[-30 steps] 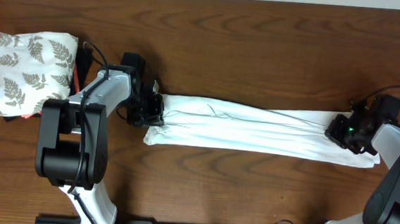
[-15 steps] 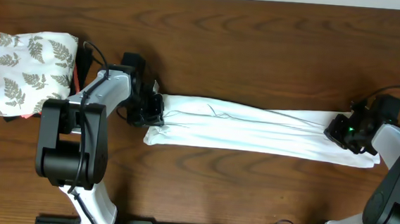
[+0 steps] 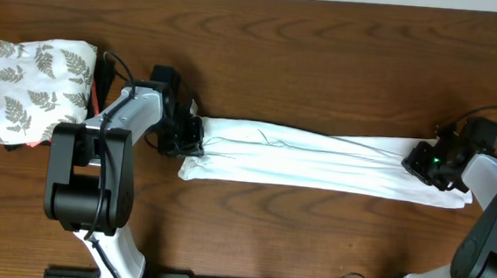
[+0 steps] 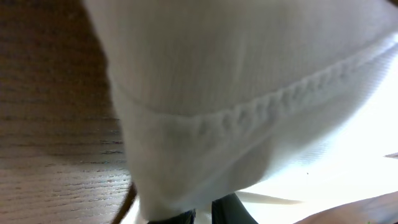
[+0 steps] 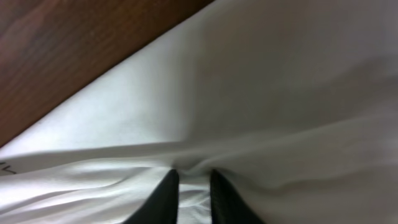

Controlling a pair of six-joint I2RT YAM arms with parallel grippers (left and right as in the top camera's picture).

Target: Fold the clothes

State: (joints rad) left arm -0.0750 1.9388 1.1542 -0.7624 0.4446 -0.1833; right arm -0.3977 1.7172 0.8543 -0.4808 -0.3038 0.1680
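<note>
Far left: A folded fern-print cloth (image 3: 37,85) lay near the left edge of the table (image 3: 324,57), well apart from the shirt.
Left gripper: The left gripper (image 3: 189,140) sat at the shirt's left end, its jaws together and clamped on the cloth. Its wrist view was filled with white fabric and a stitched seam (image 4: 280,102).
Shirt: The white shirt (image 3: 317,163) lay in 1 long, narrow band across the middle of the table, reaching from one gripper to the other, lightly creased and flat on the wood.
Right gripper: The right gripper (image 3: 421,162) sat on the shirt's right end. Its 2 dark fingers (image 5: 163,194) stood narrowly apart with a white fold between them; whether they gripped it could not be told.
Far right: A corner of the shirt reached just past the right gripper.
</note>
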